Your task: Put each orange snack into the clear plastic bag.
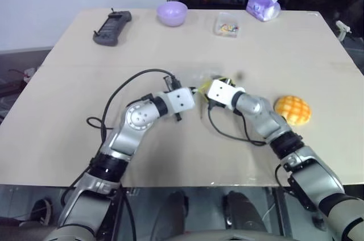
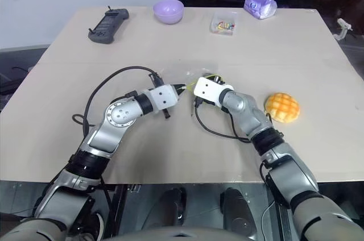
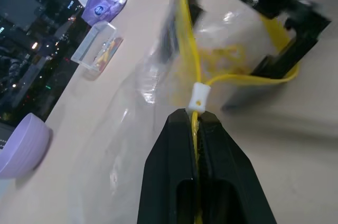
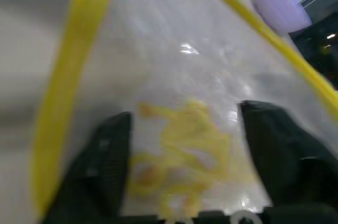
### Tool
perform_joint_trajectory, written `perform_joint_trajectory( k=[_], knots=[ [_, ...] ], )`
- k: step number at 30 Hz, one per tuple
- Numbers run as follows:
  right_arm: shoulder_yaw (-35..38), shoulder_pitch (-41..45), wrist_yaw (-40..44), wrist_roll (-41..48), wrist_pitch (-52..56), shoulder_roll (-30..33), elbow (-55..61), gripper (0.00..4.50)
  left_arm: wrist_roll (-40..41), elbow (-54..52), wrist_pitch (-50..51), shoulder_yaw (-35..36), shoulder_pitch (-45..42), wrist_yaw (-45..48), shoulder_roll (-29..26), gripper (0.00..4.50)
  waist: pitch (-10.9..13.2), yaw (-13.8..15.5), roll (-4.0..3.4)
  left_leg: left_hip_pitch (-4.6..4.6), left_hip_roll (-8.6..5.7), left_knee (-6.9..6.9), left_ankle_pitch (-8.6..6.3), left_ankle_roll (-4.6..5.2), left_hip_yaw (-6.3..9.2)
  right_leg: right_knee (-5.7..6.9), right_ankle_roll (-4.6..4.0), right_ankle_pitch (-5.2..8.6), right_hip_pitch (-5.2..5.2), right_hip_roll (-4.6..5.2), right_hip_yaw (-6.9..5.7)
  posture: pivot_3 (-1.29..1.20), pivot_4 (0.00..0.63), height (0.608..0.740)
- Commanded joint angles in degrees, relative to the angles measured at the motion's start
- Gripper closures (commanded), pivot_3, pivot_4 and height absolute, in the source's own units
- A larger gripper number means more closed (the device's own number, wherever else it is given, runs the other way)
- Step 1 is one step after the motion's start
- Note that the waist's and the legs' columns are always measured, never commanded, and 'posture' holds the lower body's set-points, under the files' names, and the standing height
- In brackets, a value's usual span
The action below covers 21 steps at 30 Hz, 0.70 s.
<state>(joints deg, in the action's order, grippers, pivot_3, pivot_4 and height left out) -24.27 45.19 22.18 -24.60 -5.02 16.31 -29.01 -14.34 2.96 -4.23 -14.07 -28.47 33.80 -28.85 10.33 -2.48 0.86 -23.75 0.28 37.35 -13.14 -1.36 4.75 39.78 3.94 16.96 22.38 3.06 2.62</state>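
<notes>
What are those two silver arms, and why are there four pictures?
They are a robot's arms. Two pictures come from cameras in its head, looking down at a table. The other two come from cameras on its wrists, very close up. Each arm ends in a black pincer. The left pincer is shut on the yellow edge of a clear bag. The right pincer is open at the bag's mouth. An orange bun waits on the table. Farther back lie a purple bowl, a small clear box, tissues and a black remote.
</notes>
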Motion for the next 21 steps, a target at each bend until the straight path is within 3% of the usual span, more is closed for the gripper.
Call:
perform_joint_trajectory(
  k=[1,5,10,14,16,21],
  knots=[
    [-0.08,1.08,-1.63,-2.23,-2.16,1.15,0.5,0.06,-0.35,-0.45,-0.57,0.66,-1.05,-0.93,0.29,4.5,0.0,0.0,0.0,0.0,0.0,0.0,0.0,0.0,0.0,0.01,0.0,0.0,0.01,0.0,0.0,0.0,0.15,0.736],
    [2.0,-1.38,2.84,0.7,-1.12,2.18,6.78,0.06,-1.24,-0.34,-0.02,0.89,-1.11,-2.22,0.82,4.5,0.0,0.0,0.0,-0.04,0.0,0.0,0.0,0.0,-0.05,0.02,0.0,0.0,0.05,-0.01,0.05,0.0,0.15,0.736],
    [6.85,-7.98,17.33,13.93,5.48,6.52,25.58,0.06,-3.31,1.04,1.17,1.06,-1.3,-4.38,0.97,4.5,0.0,0.17,0.0,-0.07,0.01,0.0,-0.01,0.01,-0.04,0.01,0.0,0.0,0.06,0.0,0.05,0.0,0.15,0.736],
    [9.13,-11.69,24.13,21.6,12.36,9.67,37.13,0.06,-3.75,2.03,1.54,0.89,-1.76,-5.42,1.51,4.5,0.0,0.09,0.0,-0.09,-0.01,0.01,-0.01,0.02,-0.03,0.0,0.0,0.0,0.05,0.01,0.04,0.0,0.15,0.736],
    [9.98,-12.64,25.81,24.35,15.34,10.45,40.46,0.06,-3.91,2.29,1.62,0.78,-1.99,-5.64,1.86,4.5,0.0,0.06,0.0,-0.06,0.02,0.01,-0.01,0.03,-0.02,0.03,0.0,0.0,0.05,-0.01,0.04,0.0,0.15,0.736],
    [21.92,-17.4,24.15,32.73,26.02,14.11,43.42,0.06,-4.03,2.09,2.13,0.7,-2.04,-6.01,2.71,4.5,-0.01,0.47,0.01,-0.08,0.01,0.04,-0.01,0.02,0.01,0.03,0.0,0.0,0.03,0.0,0.01,0.0,0.15,0.736]
  ],
)
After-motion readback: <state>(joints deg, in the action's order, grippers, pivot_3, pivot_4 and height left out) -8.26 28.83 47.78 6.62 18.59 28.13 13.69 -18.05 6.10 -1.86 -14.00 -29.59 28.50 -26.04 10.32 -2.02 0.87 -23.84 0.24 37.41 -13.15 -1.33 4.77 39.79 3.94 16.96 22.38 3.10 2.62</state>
